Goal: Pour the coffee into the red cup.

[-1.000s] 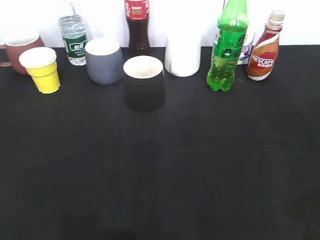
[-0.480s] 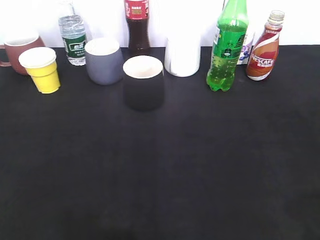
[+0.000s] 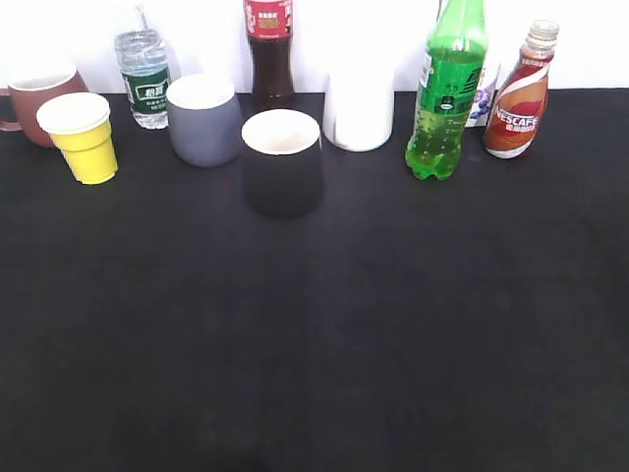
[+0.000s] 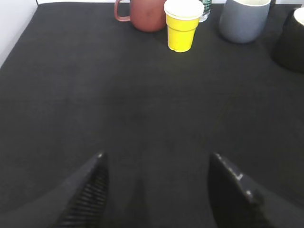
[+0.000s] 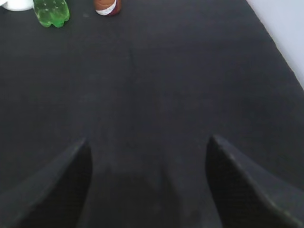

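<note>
Nothing has shifted over the last second, so pouring is judged not yet begun. Both the left gripper point(image 4: 156, 190) and right gripper point(image 5: 148, 183) are held open and empty. The coffee bottle point(image 3: 520, 93) stands at the far right corner of the worktop, the red cup point(image 3: 39, 103) at the far left, cropped by the exterior view's edge; its fill cannot be told.

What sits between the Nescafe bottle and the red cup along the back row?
Plenty: from the Nescafe bottle leftward stand the green bottle, white cup, black cup, cola bottle, grey cup, water bottle and yellow cup, before the red cup.
</note>
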### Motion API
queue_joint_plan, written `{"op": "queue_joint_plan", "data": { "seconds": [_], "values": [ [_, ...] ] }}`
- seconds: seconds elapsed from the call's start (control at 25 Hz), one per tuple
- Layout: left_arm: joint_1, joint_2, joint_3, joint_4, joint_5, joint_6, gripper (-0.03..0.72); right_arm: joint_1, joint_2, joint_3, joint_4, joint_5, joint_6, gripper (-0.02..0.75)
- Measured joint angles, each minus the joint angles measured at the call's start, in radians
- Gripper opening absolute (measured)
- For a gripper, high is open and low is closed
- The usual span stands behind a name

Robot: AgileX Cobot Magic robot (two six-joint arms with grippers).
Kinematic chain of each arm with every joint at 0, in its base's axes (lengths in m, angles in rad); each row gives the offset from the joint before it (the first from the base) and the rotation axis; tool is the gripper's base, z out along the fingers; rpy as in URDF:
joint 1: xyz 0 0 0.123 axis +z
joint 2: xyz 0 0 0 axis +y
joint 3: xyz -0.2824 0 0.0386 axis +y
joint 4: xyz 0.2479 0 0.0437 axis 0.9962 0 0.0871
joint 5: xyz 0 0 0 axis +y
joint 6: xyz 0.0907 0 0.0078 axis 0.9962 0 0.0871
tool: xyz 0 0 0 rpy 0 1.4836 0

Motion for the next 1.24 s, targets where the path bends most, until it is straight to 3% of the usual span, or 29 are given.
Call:
{"op": "queue_joint_plan", "data": {
  "seconds": [0.72, 1.24],
  "values": [
    [0.0, 0.0, 0.0, 0.0, 0.0, 0.0, 0.44, 0.0, 0.0, 0.0, 0.0, 0.0, 0.0, 0.582],
    [0.0, 0.0, 0.0, 0.0, 0.0, 0.0, 0.241, 0.0, 0.0, 0.0, 0.0, 0.0, 0.0, 0.582]
  ]
}}
